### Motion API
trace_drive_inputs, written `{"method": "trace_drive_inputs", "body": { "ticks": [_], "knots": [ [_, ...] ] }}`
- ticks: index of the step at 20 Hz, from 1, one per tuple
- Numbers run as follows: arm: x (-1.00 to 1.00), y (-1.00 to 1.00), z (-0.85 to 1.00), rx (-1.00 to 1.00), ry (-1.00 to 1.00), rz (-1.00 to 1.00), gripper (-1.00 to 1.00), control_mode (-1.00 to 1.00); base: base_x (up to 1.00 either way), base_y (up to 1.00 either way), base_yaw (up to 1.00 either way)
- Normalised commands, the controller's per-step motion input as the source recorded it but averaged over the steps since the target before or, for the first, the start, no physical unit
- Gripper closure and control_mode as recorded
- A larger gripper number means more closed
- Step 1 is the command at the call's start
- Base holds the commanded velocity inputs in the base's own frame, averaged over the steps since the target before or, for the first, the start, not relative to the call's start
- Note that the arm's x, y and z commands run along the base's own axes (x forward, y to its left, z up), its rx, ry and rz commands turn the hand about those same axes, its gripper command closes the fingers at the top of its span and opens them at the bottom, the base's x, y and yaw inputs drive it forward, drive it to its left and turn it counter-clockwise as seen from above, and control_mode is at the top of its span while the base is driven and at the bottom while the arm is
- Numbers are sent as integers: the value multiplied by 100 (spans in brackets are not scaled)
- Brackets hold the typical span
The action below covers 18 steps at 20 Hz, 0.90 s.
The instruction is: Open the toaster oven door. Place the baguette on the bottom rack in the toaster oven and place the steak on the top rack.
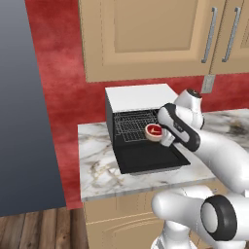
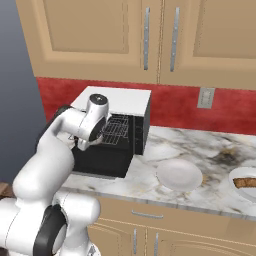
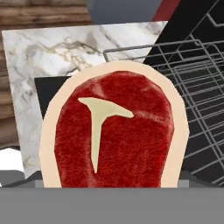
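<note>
- While the oven door (image 1: 148,156) lies folded flat on the marble counter (image 1: 97,168), we see the black oven (image 1: 138,99) with its white top standing open at the middle of the left base view.
- At the centre of that view, the steak (image 1: 154,132), a round red piece with a pale rim, sits at the end of the white arm, just in front of the oven's opening and above the lowered door.
- In the hand view, the steak (image 3: 114,133) takes up the lower middle of the frame, red with a pale T-shaped mark, and its lower edge is hidden behind a grey band at the bottom of the picture.
- We cannot see the gripper's fingers, so we cannot tell how wide they stand; the steak stays off every surface at the end of the arm, which suggests it is held.
- To the right of the steak in the hand view, grey wire racks (image 3: 197,83) reach out of the dark oven; we cannot tell upper from lower there.
- In the left base view, wire shelves (image 1: 133,124) fill the oven mouth, just left of the steak.
- In the right base view, the arm covers much of the oven front, and an empty white plate (image 2: 179,175) rests on the counter at lower centre.
- At the right edge of that view, a second plate (image 2: 239,176) holds the brown bread (image 2: 246,182), well apart from the oven (image 2: 120,100).
</note>
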Motion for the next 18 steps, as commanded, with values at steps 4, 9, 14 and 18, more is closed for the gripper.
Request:
{"method": "trace_drive_inputs", "body": {
  "ticks": [4,9,14,18],
  "knots": [
    [22,1,-15,2,11,-38,100,-100,0,0,0],
    [7,4,-3,10,4,-33,100,-100,0,0,0],
    [6,1,-42,16,0,-29,100,-100,0,0,0],
    [10,9,-20,22,-1,-27,100,-100,0,0,0]
  ]
}}
